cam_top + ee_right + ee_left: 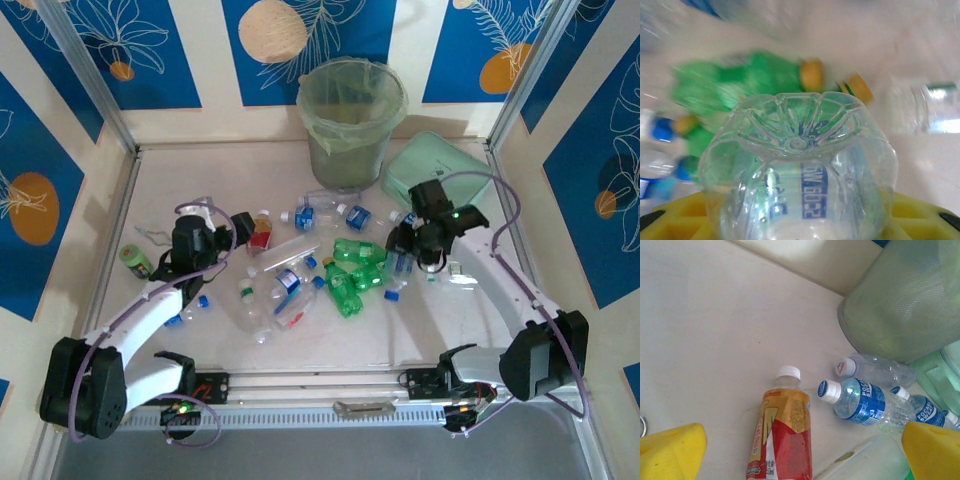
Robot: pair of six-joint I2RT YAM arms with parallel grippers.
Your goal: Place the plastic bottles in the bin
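The plastic bottles [330, 275] lie scattered across the middle of the desk [200, 180]. The green bottles [355, 270] are bunched right of centre, with clear blue-capped ones around them. One clear bottle [800, 165] is clamped in the right hand [415, 250], at the right of the heap in the top view. In the right wrist view its ribbed base faces the camera at lower centre, with the yellow fingers [675, 220] closed against its sides.

The red-labelled bottle [782, 440] lies on its side at the bottom centre of the left wrist view, white cap towards the top. The left hand [235, 232] stands wide open above it and grips nothing, its yellow fingertips [670, 450] in the two lower corners.

The bin [345, 150] stands upright at top centre of the top view, beyond the heap, lined with a pale green bag. An open mint-green tub [430, 165] lies just to its right.
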